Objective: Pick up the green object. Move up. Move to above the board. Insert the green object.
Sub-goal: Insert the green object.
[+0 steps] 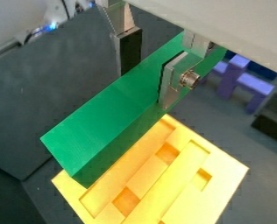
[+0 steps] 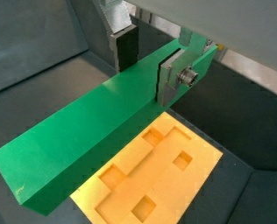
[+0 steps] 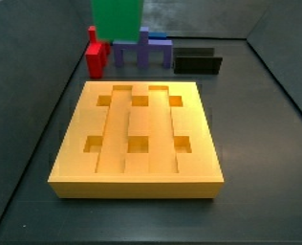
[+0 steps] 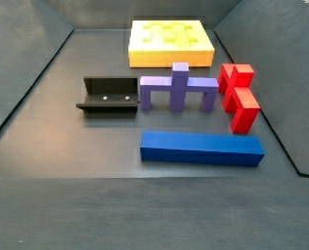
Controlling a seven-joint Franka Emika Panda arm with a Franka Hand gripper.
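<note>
My gripper [image 1: 152, 66] is shut on the green object [image 1: 106, 122], a long plain green bar clamped across its width between the two silver fingers. It also shows in a wrist view [image 2: 82, 140] under the gripper [image 2: 147, 66]. The bar hangs in the air above the board [image 1: 165, 175], the orange-yellow slab with square holes and grooves, seen below it in both wrist views [image 2: 165, 166]. In a side view only part of the bar shows, held level, high over the far side of the board [image 3: 135, 120]. The gripper itself is out of both side views. The board [image 4: 170, 39] lies at the far end.
A red block [image 3: 95, 55], a purple cross-shaped block [image 3: 143, 50] and the black fixture [image 3: 197, 62] stand beyond the board. In a side view a long blue bar [image 4: 203, 147] lies nearest, with the red block [image 4: 239, 98], purple block [image 4: 180, 90] and fixture [image 4: 108, 95]. Grey walls enclose the floor.
</note>
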